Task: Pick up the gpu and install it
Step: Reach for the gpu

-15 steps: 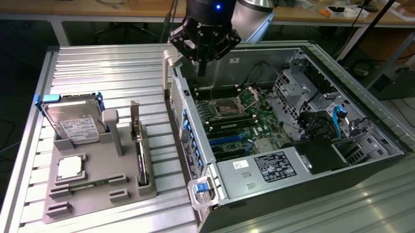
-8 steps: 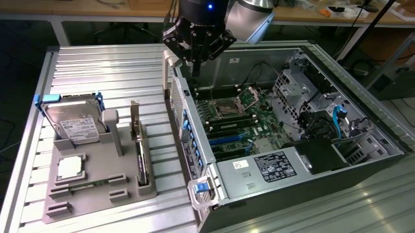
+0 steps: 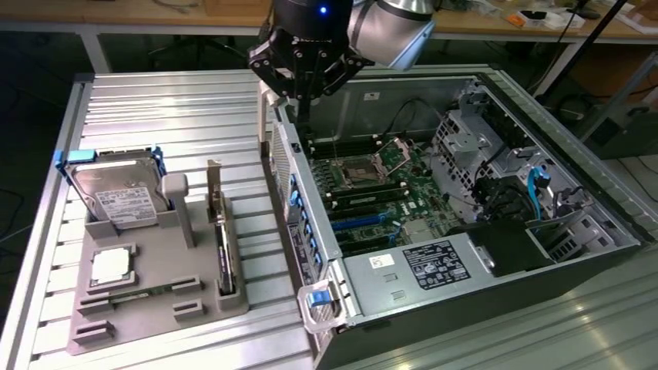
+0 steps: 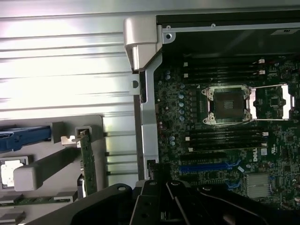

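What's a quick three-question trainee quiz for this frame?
1. True or false: the gpu is already seated on the motherboard.
2. The gripper hangs over: A) the grey holder; B) the computer case's wall on the holder's side; C) the power supply.
3. Are the gripper's jaws open or shut?
Key: 1 false, the gpu stands on edge in the grey holder. 2 B. 3 shut.

gpu (image 4: 87, 161) upright in grey holder (image 4: 42, 171), motherboard (image 4: 220, 145) with processor socket (image 4: 228, 104)
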Robot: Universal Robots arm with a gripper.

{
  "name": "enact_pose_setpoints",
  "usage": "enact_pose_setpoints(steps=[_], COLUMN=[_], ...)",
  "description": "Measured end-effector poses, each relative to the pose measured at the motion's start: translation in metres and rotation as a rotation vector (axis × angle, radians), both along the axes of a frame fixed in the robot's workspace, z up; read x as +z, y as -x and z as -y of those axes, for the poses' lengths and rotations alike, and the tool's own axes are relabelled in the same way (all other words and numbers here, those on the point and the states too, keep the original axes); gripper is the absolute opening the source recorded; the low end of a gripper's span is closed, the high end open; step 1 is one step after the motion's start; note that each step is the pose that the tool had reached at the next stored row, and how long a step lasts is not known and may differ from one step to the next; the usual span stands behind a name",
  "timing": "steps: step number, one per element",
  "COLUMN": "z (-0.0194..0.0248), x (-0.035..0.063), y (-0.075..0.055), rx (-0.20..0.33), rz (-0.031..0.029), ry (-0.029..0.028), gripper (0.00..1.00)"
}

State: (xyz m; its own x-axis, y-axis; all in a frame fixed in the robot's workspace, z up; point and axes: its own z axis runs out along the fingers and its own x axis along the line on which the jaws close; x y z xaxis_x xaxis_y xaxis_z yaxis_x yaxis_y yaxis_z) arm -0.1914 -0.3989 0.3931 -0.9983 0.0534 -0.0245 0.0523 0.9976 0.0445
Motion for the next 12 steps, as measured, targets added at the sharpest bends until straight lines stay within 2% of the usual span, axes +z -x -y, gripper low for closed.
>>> enact_pose_setpoints(steps=[6,12], z=[0.0026,0.0098], x=[-0.0001,-0.0005], y=[0.015,0.029], rx=[0.002,0.004], rz=[-0.0001,-0.0001], ry=[0.0001,0.0001], gripper=[0.11,0.11])
